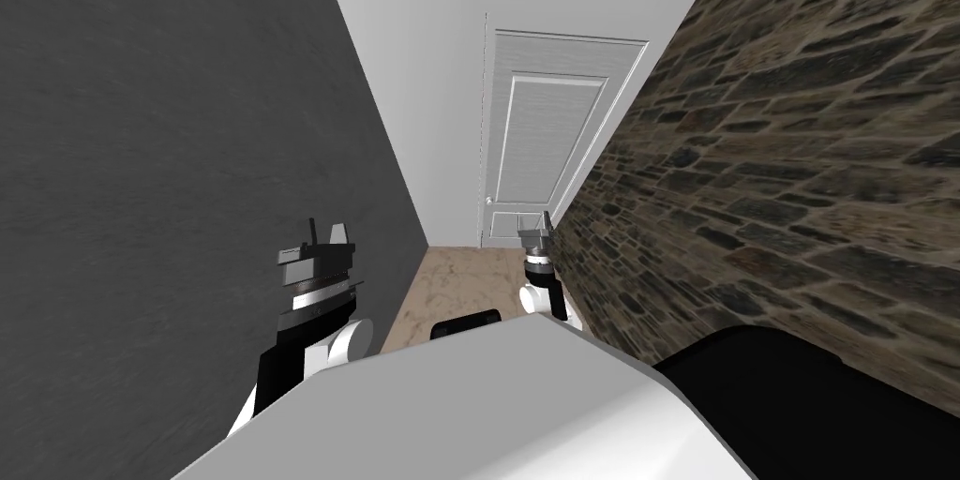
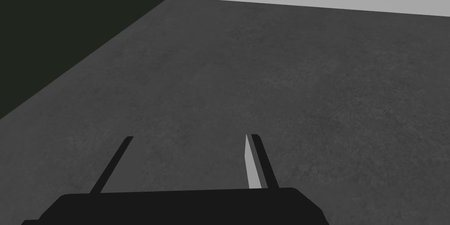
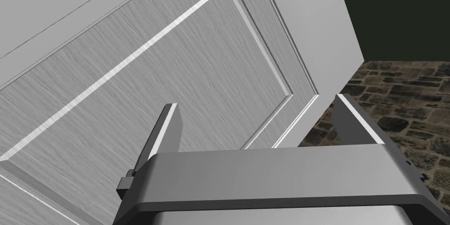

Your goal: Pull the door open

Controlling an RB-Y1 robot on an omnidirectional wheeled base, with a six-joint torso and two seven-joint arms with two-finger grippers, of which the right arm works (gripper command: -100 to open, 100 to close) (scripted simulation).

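1. The white panelled door [image 1: 553,127] sits closed in its frame at the far end of the corridor, between the dark grey wall [image 1: 187,174] and the stone wall [image 1: 778,174].
2. Its small round knob [image 1: 488,200] is on the edge nearer the grey wall.
3. Right gripper [image 3: 257,101]: fingers spread wide, nothing held, aimed at the door's raised panel, close beside the stone wall.
4. Left gripper [image 2: 191,136]: fingers spread wide, nothing held, facing the dark grey wall.

Door [image 1: 548,127]: pale grey, fine streaked grain. Left wall [image 1: 187,174]: dark grey, faintly mottled. Right wall [image 1: 797,174]: brown-grey irregular stonework. Floor [image 1: 459,282]: beige, marbled.
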